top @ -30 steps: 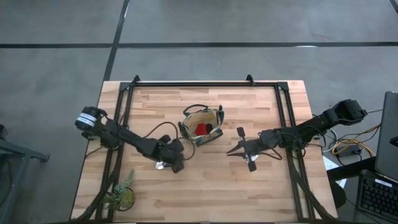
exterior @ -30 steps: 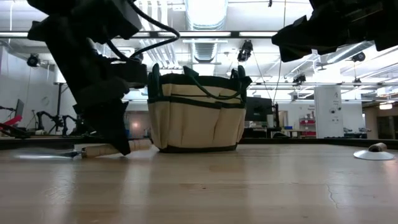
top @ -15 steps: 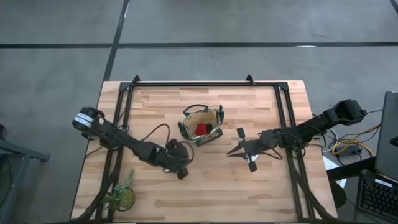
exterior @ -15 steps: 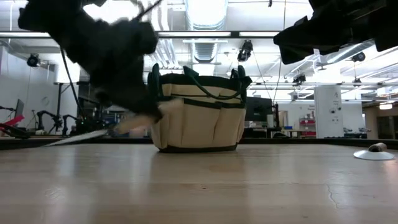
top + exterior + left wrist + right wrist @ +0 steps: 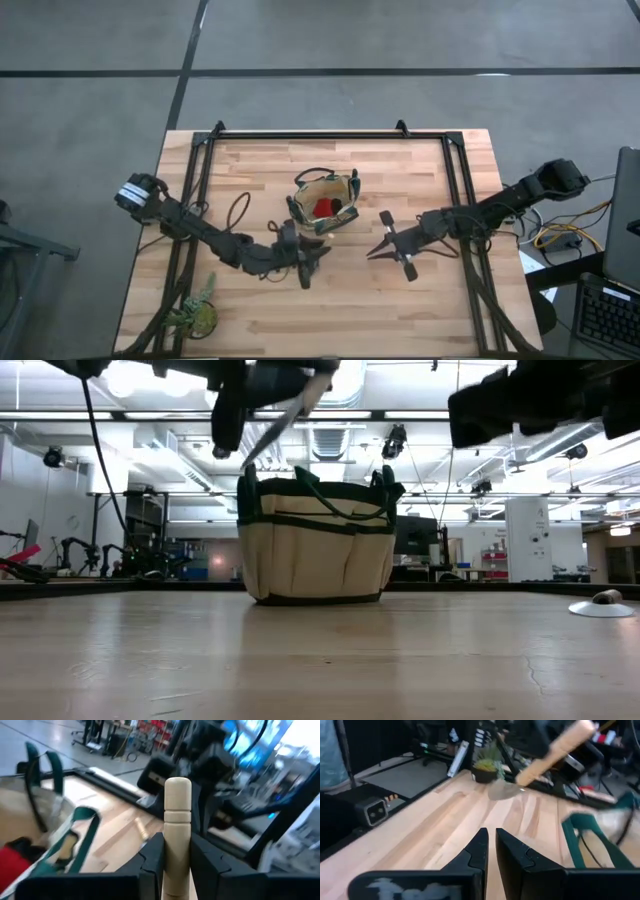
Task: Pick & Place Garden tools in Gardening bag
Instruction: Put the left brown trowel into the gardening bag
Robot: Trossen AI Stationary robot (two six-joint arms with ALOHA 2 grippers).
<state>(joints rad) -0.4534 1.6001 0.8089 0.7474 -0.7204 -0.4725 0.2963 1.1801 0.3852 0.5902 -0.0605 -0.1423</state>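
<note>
The left gripper (image 5: 306, 262) grips a trowel (image 5: 177, 820) by its handle, above mid-tabletop (image 5: 250, 180) — just beside the bag (image 5: 325, 200). The right gripper (image 5: 385, 240) hovers nearby, fingers closed on nothing.

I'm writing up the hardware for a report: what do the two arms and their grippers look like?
Both arms are dark, nearly black, slim and jointed. The left arm has a white-striped band near its base and a thin dark cable looping off it. The right arm is plain dark, with no such band. The left gripper and right gripper each have two black, angular, stepped fingers.
</note>
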